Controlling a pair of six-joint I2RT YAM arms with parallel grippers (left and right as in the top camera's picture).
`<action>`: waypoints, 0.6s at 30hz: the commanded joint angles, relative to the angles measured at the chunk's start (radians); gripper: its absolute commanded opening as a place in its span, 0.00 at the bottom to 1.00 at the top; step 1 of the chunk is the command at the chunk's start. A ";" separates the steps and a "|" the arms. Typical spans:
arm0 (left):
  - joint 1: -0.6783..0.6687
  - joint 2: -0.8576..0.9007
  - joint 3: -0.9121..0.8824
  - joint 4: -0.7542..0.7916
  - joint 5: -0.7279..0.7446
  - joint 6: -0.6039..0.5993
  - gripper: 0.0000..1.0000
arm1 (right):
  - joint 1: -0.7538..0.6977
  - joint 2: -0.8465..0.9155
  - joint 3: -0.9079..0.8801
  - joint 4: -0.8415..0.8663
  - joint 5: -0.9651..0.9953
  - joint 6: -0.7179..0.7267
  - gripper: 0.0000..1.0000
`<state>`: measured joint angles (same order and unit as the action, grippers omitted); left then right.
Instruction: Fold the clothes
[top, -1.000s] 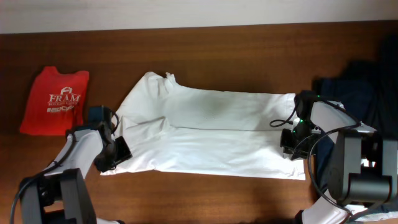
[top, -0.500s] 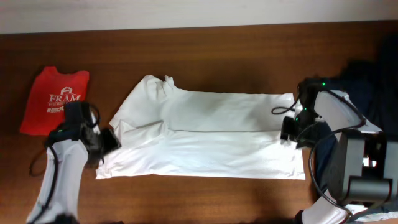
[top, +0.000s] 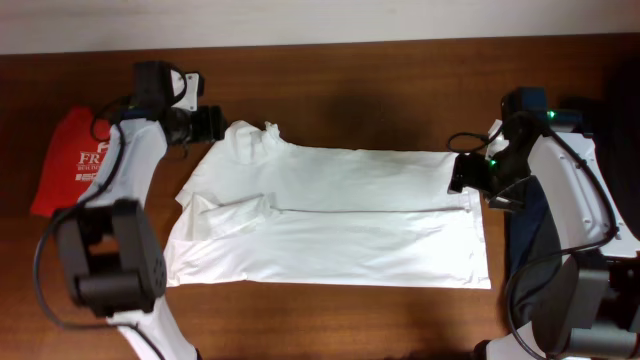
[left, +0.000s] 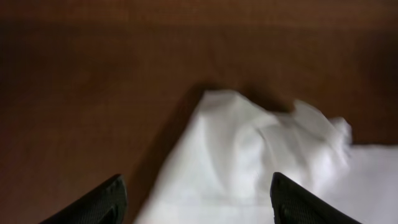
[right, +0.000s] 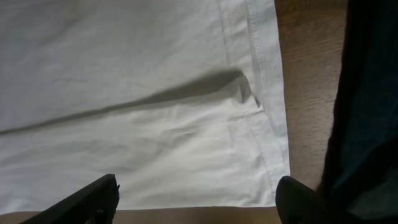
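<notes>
A large white T-shirt (top: 330, 225) lies flat across the brown table, its near half folded over lengthwise, so a crease runs left to right. In the left wrist view its bunched far sleeve (left: 261, 143) lies just ahead of my fingers. My left gripper (top: 207, 124) (left: 199, 205) hovers open at the shirt's far left corner, holding nothing. My right gripper (top: 468, 176) (right: 199, 205) stands open over the shirt's right hem (right: 264, 93), also with nothing in it.
A red T-shirt (top: 62, 170) with white print lies folded at the far left, partly behind my left arm. A dark navy garment (right: 373, 93) lies just right of the white hem. Bare wood (top: 330, 320) runs along the front edge.
Both grippers have opened and let go of the white shirt. The left arm swung from the near left corner to the far left sleeve; the right gripper moved a little farther back along the hem.
</notes>
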<state>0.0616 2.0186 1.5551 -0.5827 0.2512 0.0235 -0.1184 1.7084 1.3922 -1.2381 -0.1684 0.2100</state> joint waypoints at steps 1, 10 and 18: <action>-0.003 0.113 0.051 0.049 0.026 0.034 0.73 | -0.006 -0.006 0.012 -0.003 -0.012 0.004 0.84; -0.040 0.248 0.050 0.108 0.068 0.034 0.72 | -0.006 -0.006 0.012 -0.003 -0.012 0.004 0.84; -0.037 0.227 0.067 0.028 0.068 0.026 0.01 | -0.006 0.011 0.012 0.127 -0.007 0.003 0.82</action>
<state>0.0151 2.2444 1.6054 -0.5159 0.3088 0.0521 -0.1184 1.7084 1.3922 -1.1492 -0.1753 0.2096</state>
